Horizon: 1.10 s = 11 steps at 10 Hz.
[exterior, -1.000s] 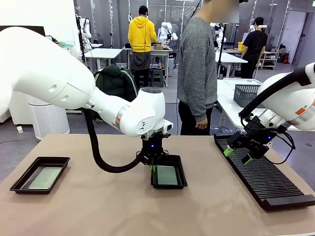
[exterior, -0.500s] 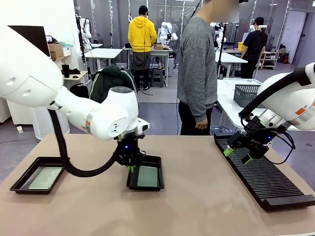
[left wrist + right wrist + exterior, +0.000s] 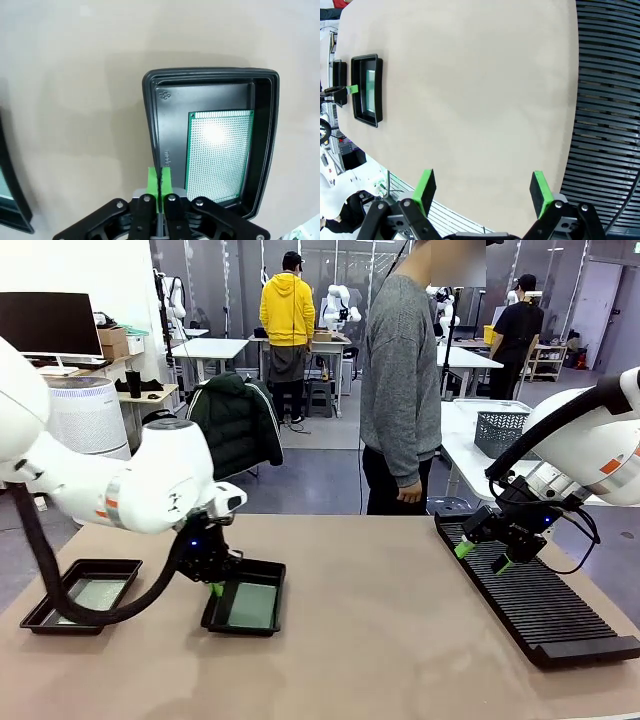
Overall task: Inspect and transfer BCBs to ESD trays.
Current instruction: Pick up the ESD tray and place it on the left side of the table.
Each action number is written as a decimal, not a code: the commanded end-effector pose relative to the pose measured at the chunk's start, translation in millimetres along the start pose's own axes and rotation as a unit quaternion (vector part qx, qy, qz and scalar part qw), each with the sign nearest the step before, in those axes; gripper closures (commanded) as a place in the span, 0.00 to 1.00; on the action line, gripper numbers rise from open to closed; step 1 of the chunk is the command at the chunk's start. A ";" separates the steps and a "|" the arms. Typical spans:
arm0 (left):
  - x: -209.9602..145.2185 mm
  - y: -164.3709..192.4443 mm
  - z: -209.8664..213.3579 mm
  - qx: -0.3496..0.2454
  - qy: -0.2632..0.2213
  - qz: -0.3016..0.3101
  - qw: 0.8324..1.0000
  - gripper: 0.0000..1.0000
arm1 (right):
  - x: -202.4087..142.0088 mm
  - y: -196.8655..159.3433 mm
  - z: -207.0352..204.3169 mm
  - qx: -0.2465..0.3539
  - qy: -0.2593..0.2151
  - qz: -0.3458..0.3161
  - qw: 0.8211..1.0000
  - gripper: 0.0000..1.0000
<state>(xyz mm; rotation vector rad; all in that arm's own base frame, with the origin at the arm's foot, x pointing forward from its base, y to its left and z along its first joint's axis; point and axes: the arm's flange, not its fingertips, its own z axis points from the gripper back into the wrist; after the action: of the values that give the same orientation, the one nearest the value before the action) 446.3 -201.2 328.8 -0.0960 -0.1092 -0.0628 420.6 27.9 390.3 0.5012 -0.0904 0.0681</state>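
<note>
No readable text; the shallow black rectangular plastic tray (image 3: 210, 145) bears small moulded marks at its 11 o'clock corner, illegible

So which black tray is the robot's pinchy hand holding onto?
The tray nearer the table's middle. The left gripper is shut on its rim, while the other tray, out by the table's left edge, sits free. Each holds a green board.

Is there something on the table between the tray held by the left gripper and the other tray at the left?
Nothing visible: only bare table lies between the held tray and the left tray.
</note>
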 end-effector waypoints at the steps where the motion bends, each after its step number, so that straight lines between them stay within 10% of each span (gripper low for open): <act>1: -11.9 32.3 11.1 -0.010 -0.003 -0.003 1.000 1.00 | -0.6 1.1 0.7 0.001 0.000 -0.003 1.000 0.00; 11: -8.2 131.8 22.1 -0.014 0.009 0.006 1.000 1.00 | -0.6 1.1 0.7 0.001 0.000 -0.003 1.000 0.00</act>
<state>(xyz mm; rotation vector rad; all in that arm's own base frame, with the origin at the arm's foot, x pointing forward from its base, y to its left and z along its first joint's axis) 448.9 -75.3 337.2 -0.1040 -0.0986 -0.0360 420.6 27.8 390.3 0.5011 -0.0905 0.0679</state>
